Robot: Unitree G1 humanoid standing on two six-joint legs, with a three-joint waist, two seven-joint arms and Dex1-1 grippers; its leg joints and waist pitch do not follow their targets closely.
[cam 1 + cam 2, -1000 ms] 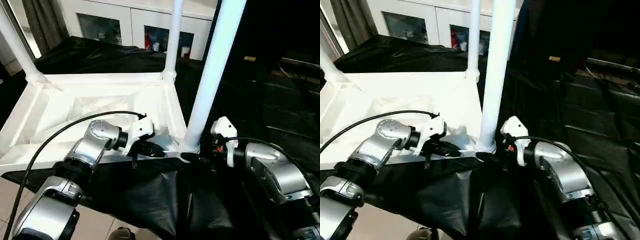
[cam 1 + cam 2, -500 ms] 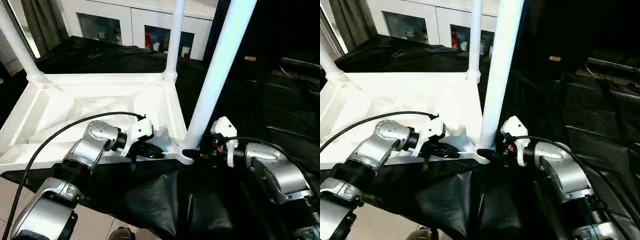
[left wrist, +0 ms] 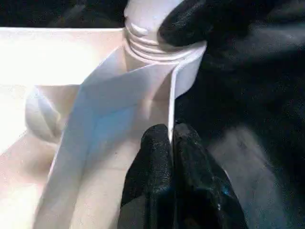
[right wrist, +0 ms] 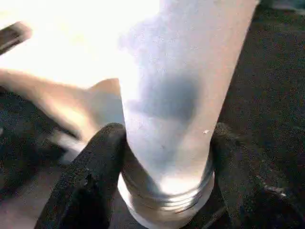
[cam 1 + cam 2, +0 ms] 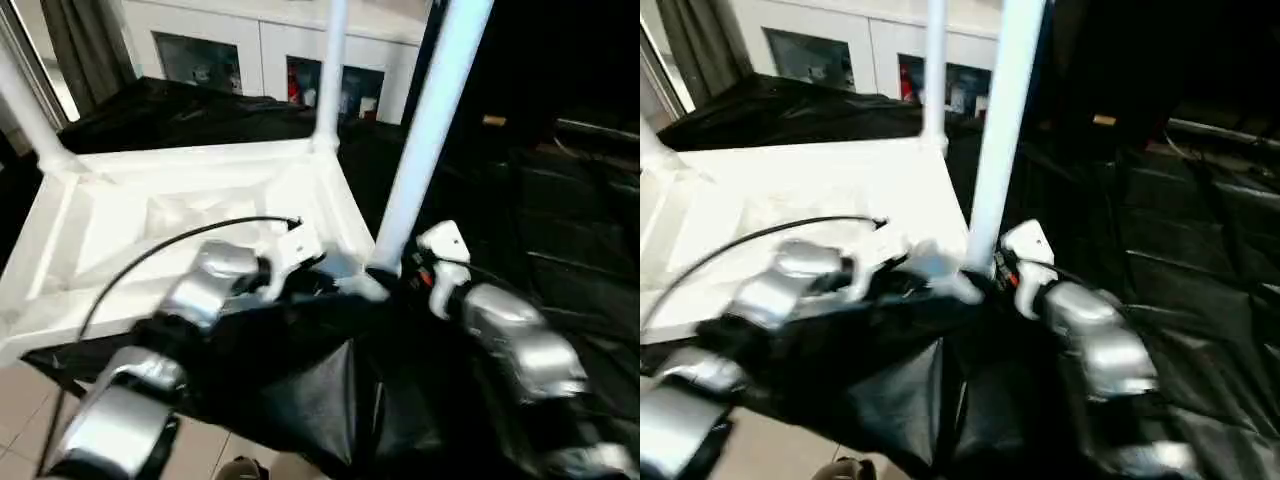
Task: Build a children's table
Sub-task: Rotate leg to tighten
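At the tabletop's (image 5: 190, 190) near right corner, the right gripper (image 4: 162, 157) clasped the base of the upright leg (image 5: 425, 130) directly above its socket, while the left gripper (image 3: 171, 162), beside it, pinched the tabletop's rim.

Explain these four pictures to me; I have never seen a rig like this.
A humanoid robot is building a children's table. Two pictures come from cameras in its head, looking down over its silver arms; two come from cameras on its wrists. The white tabletop lies upside down on black sheeting, with legs standing in its corners. The left hand pinches the tabletop's thin rim. The right hand grips the near leg just above its threaded end, at the corner socket.
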